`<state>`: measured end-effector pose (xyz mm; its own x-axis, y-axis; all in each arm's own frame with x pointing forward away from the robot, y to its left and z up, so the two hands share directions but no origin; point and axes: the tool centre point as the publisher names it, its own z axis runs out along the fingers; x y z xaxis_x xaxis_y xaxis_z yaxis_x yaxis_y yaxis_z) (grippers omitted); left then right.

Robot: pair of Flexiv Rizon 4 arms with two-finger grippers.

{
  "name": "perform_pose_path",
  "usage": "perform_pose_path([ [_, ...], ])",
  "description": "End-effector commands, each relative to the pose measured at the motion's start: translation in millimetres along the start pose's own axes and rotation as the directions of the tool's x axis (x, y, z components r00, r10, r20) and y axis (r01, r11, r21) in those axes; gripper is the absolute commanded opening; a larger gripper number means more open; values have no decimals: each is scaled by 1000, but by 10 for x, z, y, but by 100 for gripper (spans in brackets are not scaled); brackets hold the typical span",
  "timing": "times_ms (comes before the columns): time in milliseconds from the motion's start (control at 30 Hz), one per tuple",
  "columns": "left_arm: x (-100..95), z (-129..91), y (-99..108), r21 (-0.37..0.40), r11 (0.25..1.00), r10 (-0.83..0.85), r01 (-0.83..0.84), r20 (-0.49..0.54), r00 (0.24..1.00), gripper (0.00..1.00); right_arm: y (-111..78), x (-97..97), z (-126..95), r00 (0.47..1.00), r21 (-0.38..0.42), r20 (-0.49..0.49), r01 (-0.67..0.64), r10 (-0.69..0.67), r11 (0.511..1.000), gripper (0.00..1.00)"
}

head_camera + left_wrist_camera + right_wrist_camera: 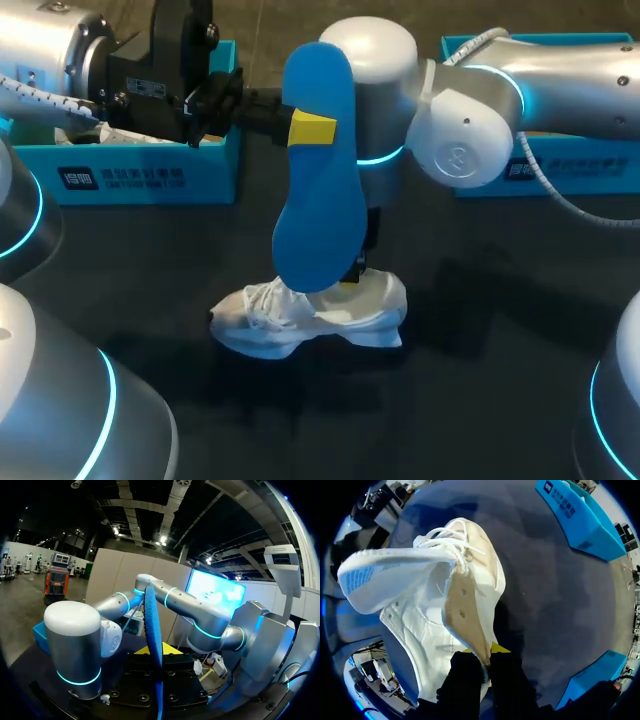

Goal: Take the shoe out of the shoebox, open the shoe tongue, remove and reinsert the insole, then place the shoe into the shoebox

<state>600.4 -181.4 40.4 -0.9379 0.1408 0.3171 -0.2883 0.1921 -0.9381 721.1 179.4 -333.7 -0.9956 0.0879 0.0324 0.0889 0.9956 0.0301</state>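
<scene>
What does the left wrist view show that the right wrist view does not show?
Only the left wrist view: the insole, edge-on in the left pincer, and the right arm. Only the right wrist view: the shoe, its tan-lined flap pinched by the right pincer. Both: the dark table and a blue box.

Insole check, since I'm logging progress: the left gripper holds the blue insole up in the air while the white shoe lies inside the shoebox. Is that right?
Not quite. The left gripper does hold the blue insole up in the air, but the white shoe rests on the dark table, outside the teal shoebox, not inside it. The head view shows this.
</scene>
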Motion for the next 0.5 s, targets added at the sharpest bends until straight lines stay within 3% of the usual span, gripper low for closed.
perform_pose_path([
  [33, 4, 7, 6, 0, 1000, 0, 0, 1, 1000, 0, -9, 5, -10, 1000, -3, 0, 0, 0, 1000, 0],
  [433, 4, 7, 6, 0, 1000, 0, 0, 1, 1000, 0, -9, 5, -10, 1000, -3, 0, 0, 0, 1000, 0],
  [500, 4, 7, 6, 0, 1000, 0, 0, 1, 1000, 0, -18, 8, -32, 998, 37, 35, -61, 60, 997, 0],
])
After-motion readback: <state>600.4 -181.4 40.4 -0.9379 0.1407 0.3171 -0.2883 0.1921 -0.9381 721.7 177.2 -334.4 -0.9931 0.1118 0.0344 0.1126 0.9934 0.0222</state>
